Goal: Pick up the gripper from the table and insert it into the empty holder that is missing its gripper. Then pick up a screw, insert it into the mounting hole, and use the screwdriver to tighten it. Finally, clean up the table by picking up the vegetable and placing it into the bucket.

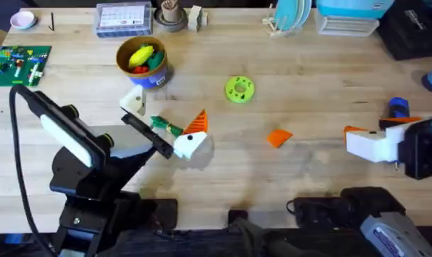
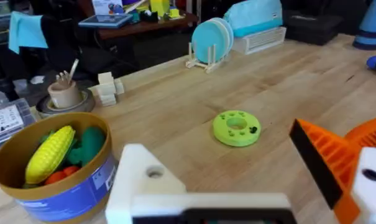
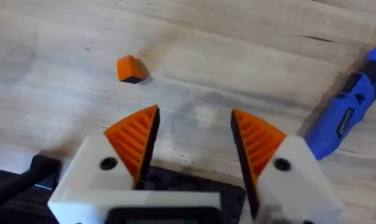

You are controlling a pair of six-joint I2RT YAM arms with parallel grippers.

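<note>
- Your left gripper reaches in from the lower left of the overhead frame and is spread wide with nothing clamped. One finger carries an orange ribbed pad; the other is the holder, a plain white block with a bare mounting hole.
- The vegetable lies on the table between those two fingers in the overhead frame. You cannot tell whether either finger touches it.
- The gripper, a small loose orange wedge, sits just right of centre, well apart from both arms.
- Your right gripper is at the right edge of the overhead frame, its orange pads parted over bare wood and gripping nothing.
- The screwdriver lies on the table just beside the right gripper.
- The bucket stands at the upper left with yellow, green and red toy food inside. The green ring disc lies flat right of it.
</note>
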